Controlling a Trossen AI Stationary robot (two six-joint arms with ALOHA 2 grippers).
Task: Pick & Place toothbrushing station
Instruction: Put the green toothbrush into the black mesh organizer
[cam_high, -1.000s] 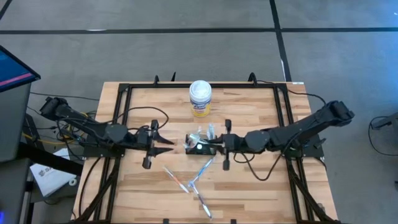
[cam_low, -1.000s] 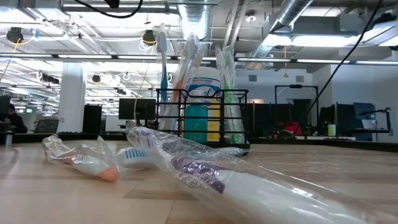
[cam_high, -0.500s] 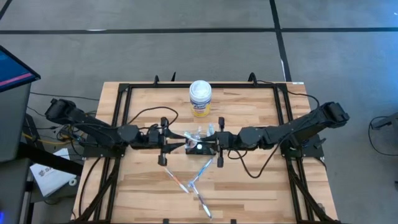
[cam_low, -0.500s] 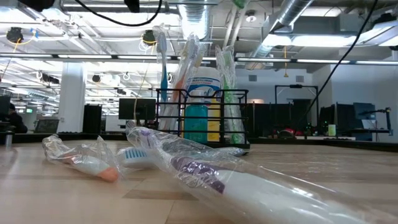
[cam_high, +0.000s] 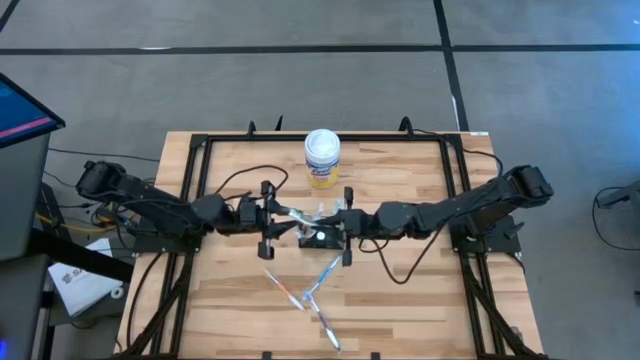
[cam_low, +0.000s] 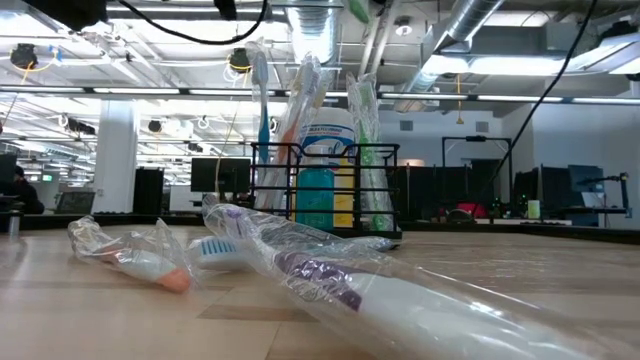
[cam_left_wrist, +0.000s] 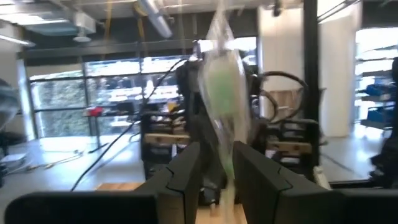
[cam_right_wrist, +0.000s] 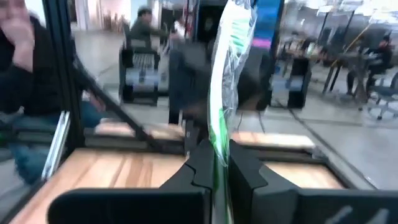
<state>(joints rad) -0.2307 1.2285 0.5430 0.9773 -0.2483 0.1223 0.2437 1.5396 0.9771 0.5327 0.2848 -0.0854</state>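
On the wooden tabletop (cam_high: 400, 300) the toothbrushing station (cam_high: 322, 236), a small black wire-mesh holder, stands near the middle, in front of a white canister with a yellow label (cam_high: 322, 158). In the low view the station (cam_low: 325, 190) sits upright with several plastic-wrapped toothbrushes standing in it. Both arms reach in toward it from opposite sides. The left pincer (cam_high: 283, 218) is just beside the station's left end, and its wrist view shows the two dark fingers (cam_left_wrist: 186, 168) on either side of a green toothbrush in clear wrap (cam_left_wrist: 222, 93); the wrapper runs down between them, but the pincer is still part open around it, not yet grasping it. The right pincer (cam_high: 338, 222) is at the station's right end, and in its wrist view the fingers (cam_right_wrist: 202, 163) are clenched tightly on a green-and-white wrapped toothbrush (cam_right_wrist: 225, 74) that rises upright from between them. Three more wrapped toothbrushes (cam_high: 310, 292) lie loose and crossed on the tabletop nearer the front edge, apart from the station; in the low view they sprawl across the foreground (cam_low: 300, 265). In the right wrist view, a person (cam_right_wrist: 22, 81) in dark clothing is seated beyond the table.
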